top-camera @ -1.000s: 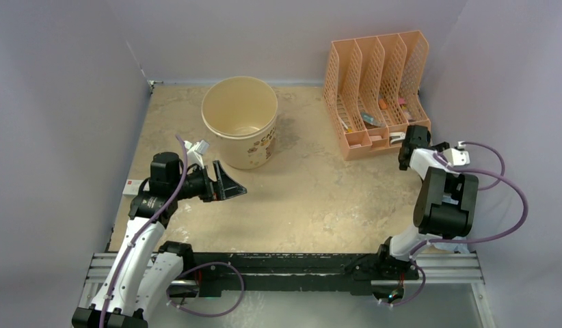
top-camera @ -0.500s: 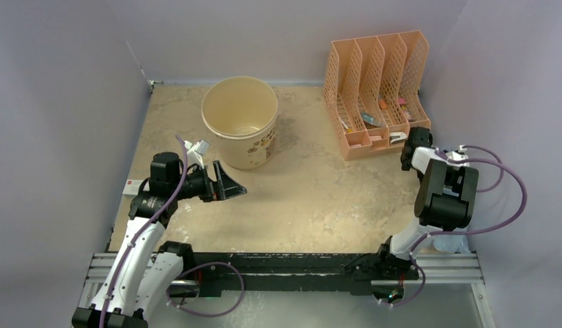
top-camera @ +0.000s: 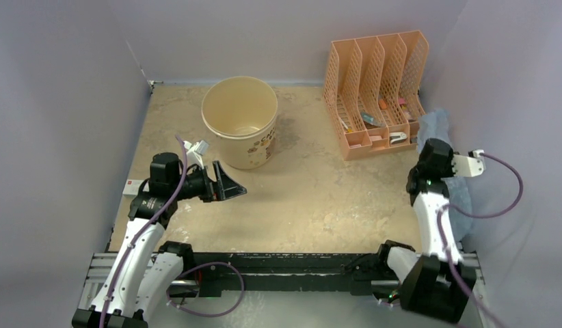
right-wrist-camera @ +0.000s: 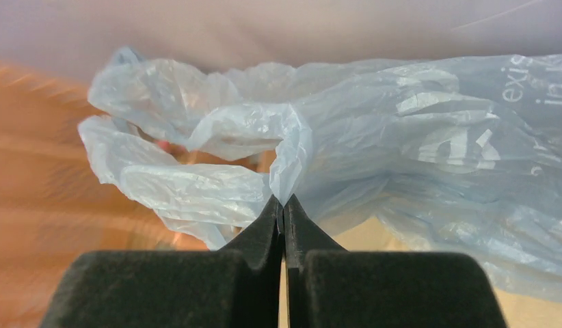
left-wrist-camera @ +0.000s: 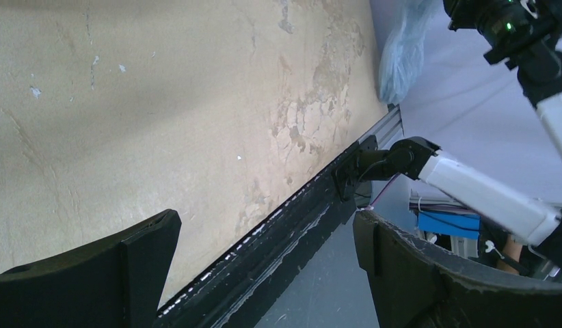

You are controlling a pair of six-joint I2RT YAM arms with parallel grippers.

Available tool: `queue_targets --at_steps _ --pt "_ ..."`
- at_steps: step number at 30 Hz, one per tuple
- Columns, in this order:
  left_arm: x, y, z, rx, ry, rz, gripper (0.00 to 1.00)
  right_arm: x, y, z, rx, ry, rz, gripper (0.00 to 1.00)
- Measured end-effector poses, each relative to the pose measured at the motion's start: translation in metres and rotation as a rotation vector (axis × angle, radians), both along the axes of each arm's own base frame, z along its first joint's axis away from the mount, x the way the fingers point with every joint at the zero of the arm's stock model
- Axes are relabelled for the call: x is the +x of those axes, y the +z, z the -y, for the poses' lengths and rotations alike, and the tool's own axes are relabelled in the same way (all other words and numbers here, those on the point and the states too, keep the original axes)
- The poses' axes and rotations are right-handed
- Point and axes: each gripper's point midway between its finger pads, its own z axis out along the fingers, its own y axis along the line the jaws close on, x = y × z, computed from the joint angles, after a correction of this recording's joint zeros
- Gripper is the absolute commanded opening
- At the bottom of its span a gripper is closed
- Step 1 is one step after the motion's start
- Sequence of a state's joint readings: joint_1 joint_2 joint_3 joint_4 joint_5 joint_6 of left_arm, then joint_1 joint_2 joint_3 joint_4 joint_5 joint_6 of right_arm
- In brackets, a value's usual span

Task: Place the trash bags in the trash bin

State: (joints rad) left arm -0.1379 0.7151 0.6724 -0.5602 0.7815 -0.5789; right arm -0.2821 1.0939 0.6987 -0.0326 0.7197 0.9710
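The trash bag [right-wrist-camera: 374,137] is thin, crinkly, pale blue plastic with white lettering. My right gripper [right-wrist-camera: 284,202] is shut on a fold of it. From above, the trash bag [top-camera: 435,124] bunches by the right wall beside the organizer and trails down behind the right wrist; the right gripper's fingers are hidden there. The left wrist view shows the bag [left-wrist-camera: 401,58] hanging at the table's far side. The cream trash bin [top-camera: 254,147] stands upright at the back left, with nothing showing in it. My left gripper [top-camera: 230,183] hovers open in front of it, holding nothing [left-wrist-camera: 264,225].
An orange mesh file organizer [top-camera: 377,89] holding small items stands at the back right, close to the bag. A small white box with a red mark [top-camera: 131,186] lies by the left wall. Purple walls enclose the table. The black rail [top-camera: 285,263] runs along the near edge.
The right gripper closed on the bag. The right arm unfolded and swung toward the right wall, and the bag came into view beside the organizer. The left arm stayed still.
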Motion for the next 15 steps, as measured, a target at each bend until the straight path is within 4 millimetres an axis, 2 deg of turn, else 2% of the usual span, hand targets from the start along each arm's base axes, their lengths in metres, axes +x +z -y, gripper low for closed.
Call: queue_targets --at_steps 3,7,13,15 --pt "-0.001 0.002 0.000 -0.002 0.000 0.014 1.00 0.001 0.027 -0.036 0.002 0.222 0.154 0.00" --pt "0.002 0.003 0.000 -0.007 0.000 0.036 1.00 -0.001 0.046 -0.087 0.012 0.513 0.249 0.00" --pt "0.009 -0.013 0.004 -0.039 -0.007 0.051 0.99 -0.023 0.060 -0.169 0.039 0.949 0.331 0.00" --pt "0.012 -0.018 0.005 -0.048 -0.001 0.051 0.99 -0.031 0.054 -0.203 0.089 1.134 0.345 0.00"
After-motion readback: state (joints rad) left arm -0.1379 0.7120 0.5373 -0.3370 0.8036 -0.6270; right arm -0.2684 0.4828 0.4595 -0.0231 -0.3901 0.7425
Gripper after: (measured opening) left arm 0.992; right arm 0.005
